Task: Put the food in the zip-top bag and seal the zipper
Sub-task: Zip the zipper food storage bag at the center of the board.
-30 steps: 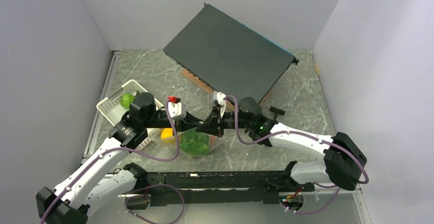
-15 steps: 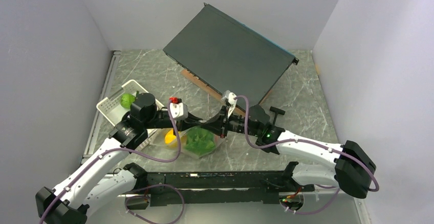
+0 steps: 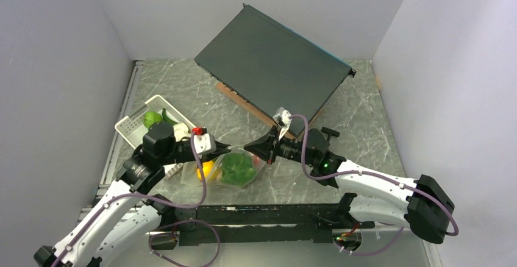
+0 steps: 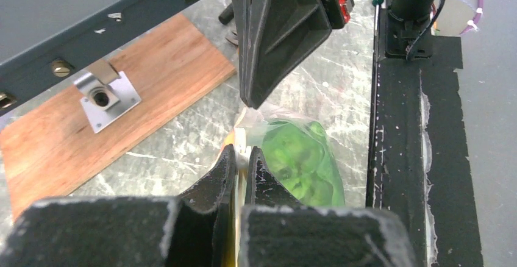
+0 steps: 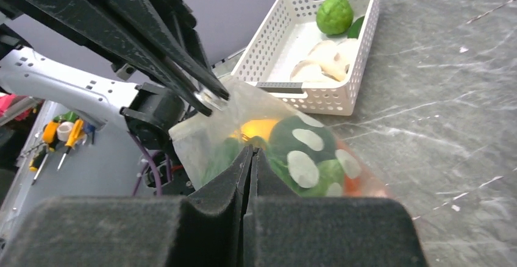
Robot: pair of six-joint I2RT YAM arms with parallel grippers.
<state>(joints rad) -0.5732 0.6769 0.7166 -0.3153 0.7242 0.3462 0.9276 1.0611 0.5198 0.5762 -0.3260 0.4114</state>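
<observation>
**Both grippers closed at the bag's mouth, bag between them**

Left gripper (image 4: 242, 156): fingers pressed almost together, pinching a whitish strip, the zipper (image 4: 241, 140), at the mouth of the zip-top bag (image 3: 235, 170). The right wrist view confirms it: the left tips are nipped on the bag's upper corner.

Right gripper (image 5: 251, 152): fingers pressed flat together, no gap showing. The tips meet the bag's mouth edge from the opposite side. The left wrist view shows the tip of this gripper touching the top of the plastic. Cannot tell whether any film is caught between the fingers.

Bag position: seen from above, it sits on the grey marbled table (image 5: 439, 96), directly below and between the two sets of tips, which point at each other and stand near but apart. Its mouth edge is raised towards them.

Contents: green lettuce (image 4: 292, 157) fills most of the bag, with a yellow-orange piece (image 3: 204, 169) beside it on the left arm's side.

Not bagged: a round green fruit (image 5: 334, 14), white mushrooms (image 5: 323, 60) and part of a dark-green piece (image 5: 360, 28) lie in the white perforated basket (image 5: 366, 47), close beside the bag, to its left and back.

Obscured: both wrist views lose the lower bag behind their own fingers. The white dots blur the contents. The dark-green piece is cut off by the basket wall.
</observation>
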